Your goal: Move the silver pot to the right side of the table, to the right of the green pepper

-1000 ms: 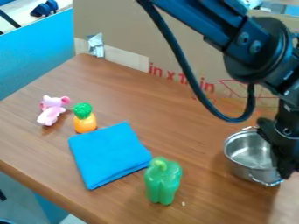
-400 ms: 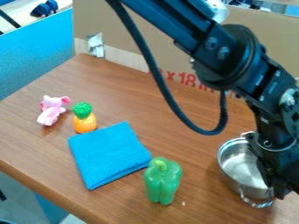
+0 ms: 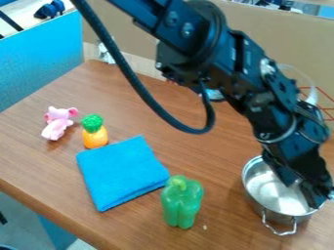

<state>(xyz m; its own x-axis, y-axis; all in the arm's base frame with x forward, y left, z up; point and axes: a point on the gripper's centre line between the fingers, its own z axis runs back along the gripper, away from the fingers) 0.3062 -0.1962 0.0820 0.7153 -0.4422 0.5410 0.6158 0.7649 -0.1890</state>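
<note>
Metal pot (image 3: pixel 265 189), one, end effector (image 3: pixel 305 189) at it, opening and hold unclear, one pepper (image 3: pixel 181 202), one cloth (image 3: pixel 121 172), one pineapple (image 3: pixel 95 137)

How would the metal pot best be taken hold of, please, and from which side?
I would pinch the wall of the metal pot at its rim, coming down from above on the side facing the green pepper. It stands upright with an open mouth, so the rim looks graspable from inside and out, clear of the wire handle.

No readable text, labels or numbers; red lines (image 3: pixel 326 95) printed on cardboard (image 3: pixel 287 36)
</note>
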